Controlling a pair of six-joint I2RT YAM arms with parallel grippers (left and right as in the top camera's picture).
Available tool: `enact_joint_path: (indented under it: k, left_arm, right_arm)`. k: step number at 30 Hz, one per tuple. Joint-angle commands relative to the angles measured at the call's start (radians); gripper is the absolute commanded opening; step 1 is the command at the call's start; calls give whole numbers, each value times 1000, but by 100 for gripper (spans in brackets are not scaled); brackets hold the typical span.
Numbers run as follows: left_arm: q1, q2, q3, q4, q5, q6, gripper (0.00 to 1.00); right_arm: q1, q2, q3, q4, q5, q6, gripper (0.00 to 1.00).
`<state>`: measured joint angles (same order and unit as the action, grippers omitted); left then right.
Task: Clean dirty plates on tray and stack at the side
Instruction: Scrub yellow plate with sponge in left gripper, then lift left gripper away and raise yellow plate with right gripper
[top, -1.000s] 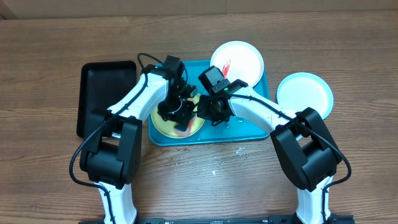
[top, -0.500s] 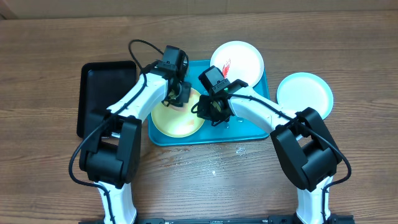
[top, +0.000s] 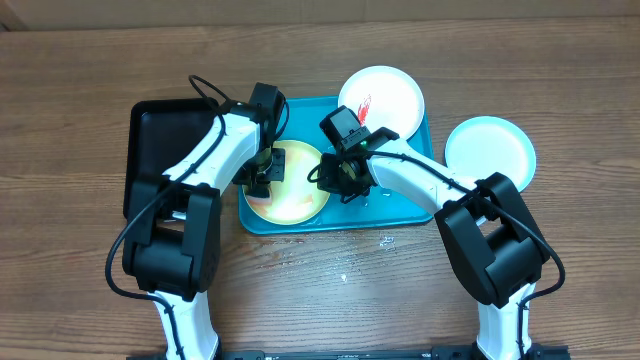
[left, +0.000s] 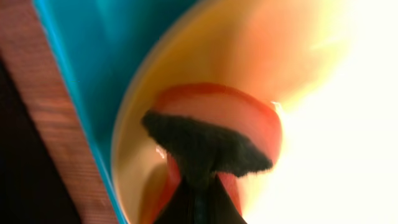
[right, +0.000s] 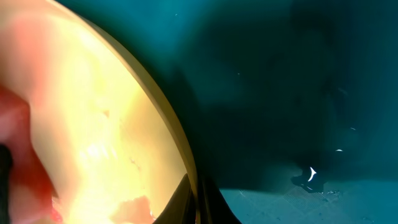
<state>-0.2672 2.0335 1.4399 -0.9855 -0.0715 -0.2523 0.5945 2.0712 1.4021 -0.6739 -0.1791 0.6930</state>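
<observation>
Yellow-green plate, lying flat in the left half of the turquoise tray, with faint reddish traces on its surface. Left pincer, over the plate's left portion, is clamped on a sponge whose dark scrub face is up and whose red body meets the plate; this wrist view is blurred. Right pincer, jaws together on the plate's right rim, which passes between its 2 fingertips in the right wrist view. White plate, bearing a red smear, sits at the tray's far right corner and overhangs the rim. Light blue plate rests on the counter just beside the tray's right edge. Black tray lies on the counter to the left of the turquoise tray, partly under the left arm.
</observation>
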Motion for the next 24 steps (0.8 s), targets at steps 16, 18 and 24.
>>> enact_joint_path:
  k: [16, 18, 24]
  left_arm:
    - [66, -155, 462, -177, 150, 61, 4]
    - [64, -151, 431, -176, 150, 61, 4]
    - [64, -130, 336, -144, 147, 15, 5]
  right_arm:
    - [-14, -85, 26, -121, 80, -126, 4]
    - [-14, -134, 34, -176, 181, -125, 4]
    - [37, -279, 40, -300, 504, -121, 4]
